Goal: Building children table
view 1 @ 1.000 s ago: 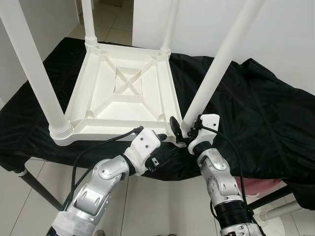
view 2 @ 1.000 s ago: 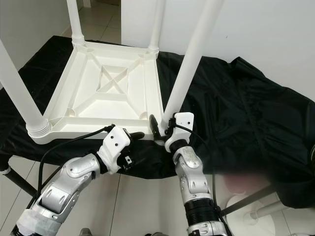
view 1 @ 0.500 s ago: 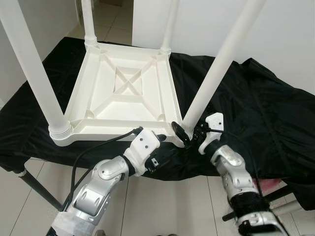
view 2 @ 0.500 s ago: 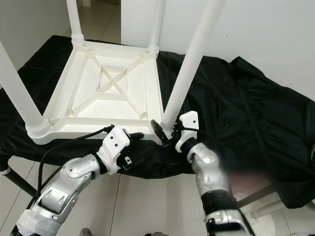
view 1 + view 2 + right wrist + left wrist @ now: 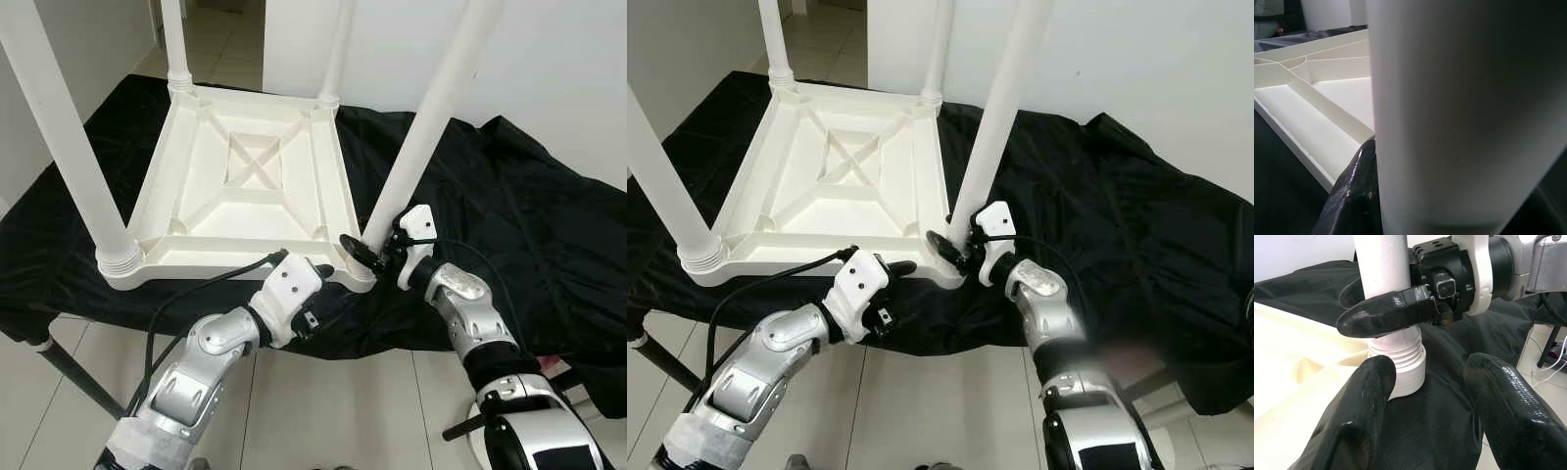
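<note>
White table [image 5: 245, 186] lies upside down on black cloth [image 5: 509, 215], our right gripper [image 5: 370, 257] clamps its near leg [image 5: 431, 117], our left gripper [image 5: 1425, 421] waits with fingers apart.

All four table legs [image 5: 429, 122] run out of the picture in the head views; their upper ends are not visible. The far finger of the right gripper [image 5: 1400, 308] is hidden behind the near-right leg. The right wrist view is blocked at close range by that leg, out of focus.
</note>
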Controlling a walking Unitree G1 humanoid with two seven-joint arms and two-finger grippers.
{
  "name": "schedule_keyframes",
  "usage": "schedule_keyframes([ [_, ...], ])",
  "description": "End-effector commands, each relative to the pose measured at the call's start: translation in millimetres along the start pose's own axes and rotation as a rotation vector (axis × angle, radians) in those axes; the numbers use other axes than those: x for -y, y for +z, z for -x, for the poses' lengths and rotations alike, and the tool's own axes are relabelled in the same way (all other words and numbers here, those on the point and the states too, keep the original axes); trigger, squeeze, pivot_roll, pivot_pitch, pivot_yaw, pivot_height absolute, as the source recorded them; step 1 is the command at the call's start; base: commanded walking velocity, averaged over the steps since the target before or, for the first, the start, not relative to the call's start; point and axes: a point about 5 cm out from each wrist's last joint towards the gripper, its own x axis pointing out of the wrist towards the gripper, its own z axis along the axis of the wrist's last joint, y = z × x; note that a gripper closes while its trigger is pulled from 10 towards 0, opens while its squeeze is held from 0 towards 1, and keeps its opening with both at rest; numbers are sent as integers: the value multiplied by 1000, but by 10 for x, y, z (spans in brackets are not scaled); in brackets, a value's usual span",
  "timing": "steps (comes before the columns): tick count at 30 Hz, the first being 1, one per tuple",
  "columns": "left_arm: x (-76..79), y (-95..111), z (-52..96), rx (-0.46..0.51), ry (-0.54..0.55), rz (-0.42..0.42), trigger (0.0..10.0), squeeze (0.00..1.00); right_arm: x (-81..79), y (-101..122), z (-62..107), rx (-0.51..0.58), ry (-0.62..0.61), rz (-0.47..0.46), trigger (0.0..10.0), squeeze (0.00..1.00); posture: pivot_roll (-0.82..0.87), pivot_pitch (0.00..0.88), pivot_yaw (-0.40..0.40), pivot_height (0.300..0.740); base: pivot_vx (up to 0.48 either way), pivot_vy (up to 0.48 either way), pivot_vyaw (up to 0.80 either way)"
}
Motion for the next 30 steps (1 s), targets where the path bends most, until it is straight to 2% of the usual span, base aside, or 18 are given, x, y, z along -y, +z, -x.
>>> schedule_keyframes([
  [1,23,0,-22,0,-9,-12,10000,0,-8,-60,20,-43,24,20,0,0,91,57,-123,740,0,0,0],
  [5,32,3,-17,1,-9,-12,10000,0,32,-111,68,-49,33,-5,0,0,91,58,-126,740,0,0,0],
  [6,35,2,-17,0,-9,-12,10000,0,42,-114,79,-45,28,-17,3529,0,90,60,-126,740,0,0,0],
  [7,35,2,-17,0,-9,-12,10000,0,42,-114,79,-45,28,-17,3529,0,90,60,-126,740,0,0,0],
  [8,38,0,-17,0,-9,-12,10000,0,56,-111,81,-33,16,-32,10000,0,89,61,-127,740,0,0,0],
  [11,39,-1,-21,0,-9,-11,10000,0,60,-108,79,-16,4,-55,10000,0,88,63,-127,740,0,0,0],
  [16,68,-7,-25,0,-14,-4,10000,0,19,-156,46,-53,-130,-84,10000,0,80,69,-128,740,0,0,0],
  [20,74,-7,-23,0,-15,-3,10000,0,1,-156,40,-46,-151,-102,10000,0,78,72,-129,740,0,0,0],
  [22,84,-15,-19,-1,-17,1,10000,0,-104,-144,12,-24,-208,-134,10000,0,73,78,-132,740,0,0,0],
  [25,90,-20,-18,-2,-19,3,10000,0,-152,-136,2,-13,-248,-156,10000,0,73,77,-134,740,0,0,0],
  [27,100,-26,-15,-3,-21,6,10000,0,-205,-130,-5,-1,-323,-200,10000,0,70,78,-135,740,0,0,0],
  [28,100,-26,-15,-3,-21,6,10000,0,-205,-130,-5,-1,-323,-200,10000,0,70,78,-135,740,0,0,0],
  [29,107,-30,-15,-4,-23,8,10000,0,-245,-130,-6,5,-387,-219,10000,0,70,78,-135,740,0,0,0],
  [30,107,-30,-15,-4,-23,8,10000,0,-245,-130,-6,5,-387,-219,10000,0,70,78,-135,740,0,0,0],
])
